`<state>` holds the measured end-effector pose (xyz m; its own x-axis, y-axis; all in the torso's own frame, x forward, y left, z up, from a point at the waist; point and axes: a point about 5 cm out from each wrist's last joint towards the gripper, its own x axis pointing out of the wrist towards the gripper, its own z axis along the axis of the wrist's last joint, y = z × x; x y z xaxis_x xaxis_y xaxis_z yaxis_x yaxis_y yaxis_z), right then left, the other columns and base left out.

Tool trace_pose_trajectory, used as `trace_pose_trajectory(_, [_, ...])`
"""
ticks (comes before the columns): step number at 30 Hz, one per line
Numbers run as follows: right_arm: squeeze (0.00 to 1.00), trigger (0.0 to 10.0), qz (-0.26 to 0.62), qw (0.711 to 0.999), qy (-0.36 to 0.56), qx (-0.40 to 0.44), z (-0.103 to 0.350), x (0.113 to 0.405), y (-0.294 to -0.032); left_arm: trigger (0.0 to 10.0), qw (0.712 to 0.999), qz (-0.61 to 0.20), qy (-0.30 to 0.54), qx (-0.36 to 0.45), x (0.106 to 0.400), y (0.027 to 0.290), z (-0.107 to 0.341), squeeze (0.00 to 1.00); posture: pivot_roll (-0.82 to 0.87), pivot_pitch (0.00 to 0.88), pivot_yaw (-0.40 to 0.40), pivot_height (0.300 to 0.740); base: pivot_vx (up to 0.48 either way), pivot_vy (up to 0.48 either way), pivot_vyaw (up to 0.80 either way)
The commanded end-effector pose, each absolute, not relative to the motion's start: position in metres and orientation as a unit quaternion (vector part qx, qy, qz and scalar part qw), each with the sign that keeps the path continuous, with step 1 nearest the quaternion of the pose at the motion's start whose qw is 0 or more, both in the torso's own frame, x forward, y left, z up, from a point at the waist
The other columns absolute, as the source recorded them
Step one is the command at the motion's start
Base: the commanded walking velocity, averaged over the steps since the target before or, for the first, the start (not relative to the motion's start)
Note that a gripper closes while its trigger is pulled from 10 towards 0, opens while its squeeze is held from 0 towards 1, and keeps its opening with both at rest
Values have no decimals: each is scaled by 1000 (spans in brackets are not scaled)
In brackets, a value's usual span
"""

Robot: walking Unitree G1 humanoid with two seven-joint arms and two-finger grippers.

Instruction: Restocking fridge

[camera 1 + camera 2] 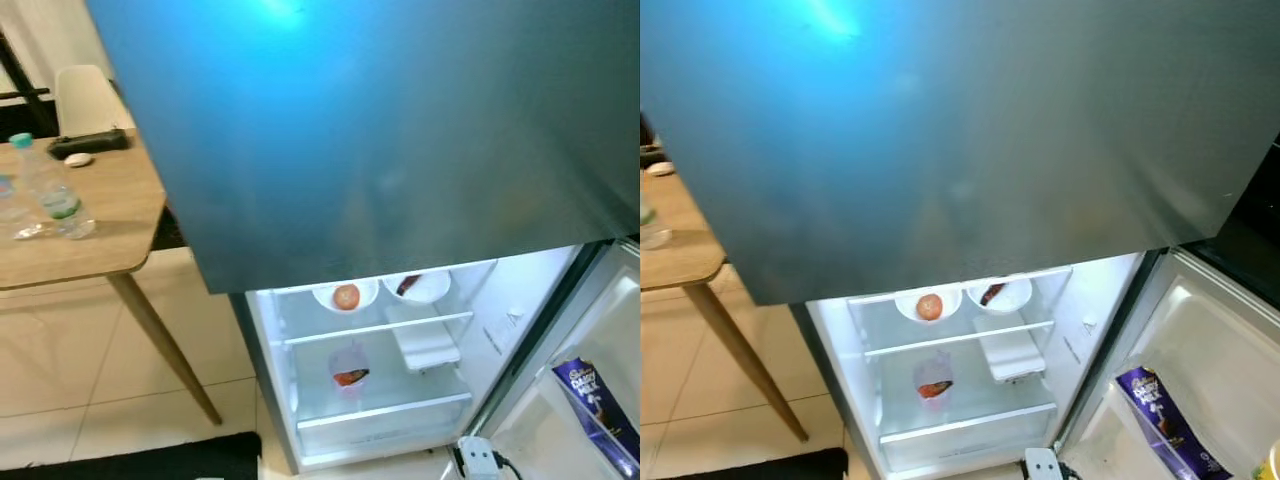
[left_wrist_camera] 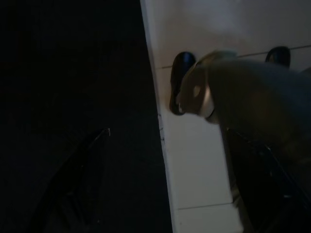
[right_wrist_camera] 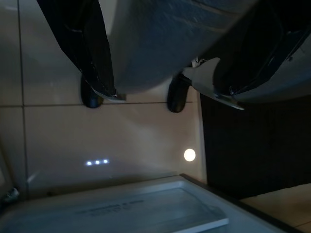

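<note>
The left gripper (image 2: 170, 194) and right gripper (image 3: 167, 99) are seen hanging over the tiled floor (image 3: 58, 136), fingers spread, nothing held. Nearest the head camera, a purple chocolate pack (image 1: 598, 408) stands in the open fridge door (image 1: 590, 400). Inside the lit fridge (image 1: 375, 350) a cup (image 1: 349, 372) sits on the lower shelf; above it — two bowls (image 1: 346, 296). A bottle (image 1: 52, 190) stands on the wooden table (image 1: 110, 215) at left.

Wooden tabletop (image 1: 110, 215) at left carries a water bottle (image 1: 50, 187), a black case (image 1: 88, 143) and a small white object (image 1: 78, 159); white chair (image 1: 85, 97) behind, dark mat (image 1: 130, 462) on the near floor.
</note>
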<state>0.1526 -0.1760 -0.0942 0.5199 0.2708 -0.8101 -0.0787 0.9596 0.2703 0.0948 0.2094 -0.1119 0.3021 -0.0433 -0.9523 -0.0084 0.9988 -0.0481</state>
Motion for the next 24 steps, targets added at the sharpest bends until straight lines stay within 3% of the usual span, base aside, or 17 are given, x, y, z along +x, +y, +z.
trace_pose_trajectory(1, [0,10000,99,866,480,102,-94,152,-176,10000,804,-16,594,-18,94,208,-112,0,-15,3,21,740,0,0,0])
trace_pose_trajectory(9, [0,10000,109,870,472,97,-93,154,-175,10000,805,-15,593,-17,95,209,-112,0,-14,3,20,740,0,0,53])
trace_pose_trajectory(24, [0,10000,115,872,467,95,-93,155,-174,10000,804,-15,594,-15,95,209,-112,0,-14,3,23,740,0,0,800])
